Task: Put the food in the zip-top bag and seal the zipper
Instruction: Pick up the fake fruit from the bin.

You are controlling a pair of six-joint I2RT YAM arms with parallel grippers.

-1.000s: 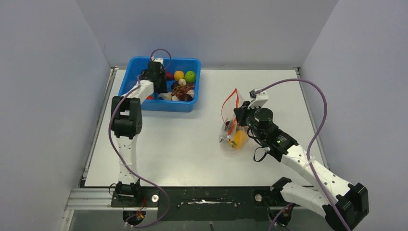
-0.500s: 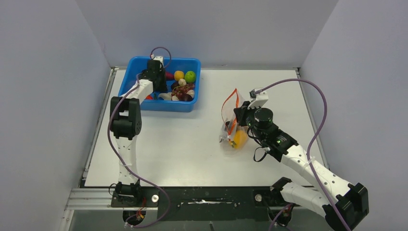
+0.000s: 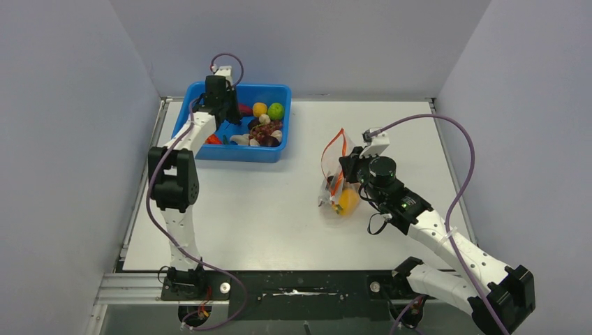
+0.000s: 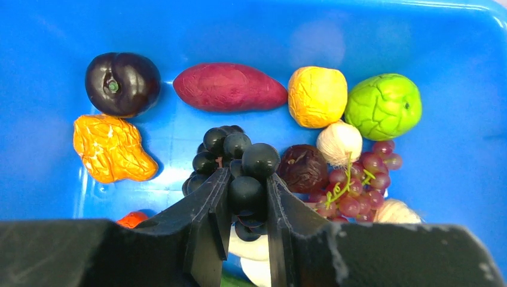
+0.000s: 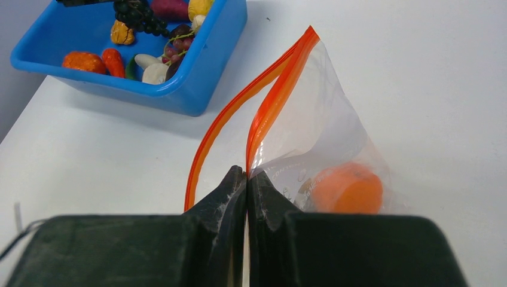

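Two grips, both clenched. My left gripper [image 4: 246,194] is closed on a bunch of black grapes [image 4: 236,148]: the fingers [image 4: 212,200] press one berry from either side, and the rest of the cluster bulges out past the tips. Seen from my right wrist, the bunch hangs over the blue bin [image 4: 418,27], about level with its rim.

Under and around the grapes, more food lies on the bin floor. A dark plum [image 4: 122,82] and a crinkled orange piece [image 4: 110,148] are on the left, with a purple sweet potato [image 4: 230,86] just past the grapes. To the right are a yellow ball [image 4: 317,95] and a green ball [image 4: 382,106]. Below those, a pale garlic bulb [image 4: 339,142] touches a sprig of red grapes [image 4: 359,185].

My right gripper [image 5: 246,179] is pinched shut on the zip-top bag [image 5: 326,131] partway along one side of its mouth, holding it upright on the table [image 3: 265,209], well apart from the bin. The zipper [image 5: 257,122] is unsealed; its two red-orange strips spread apart from where they meet at the bag's top corner. One orange piece [image 5: 347,188] sits inside, low in the pouch.
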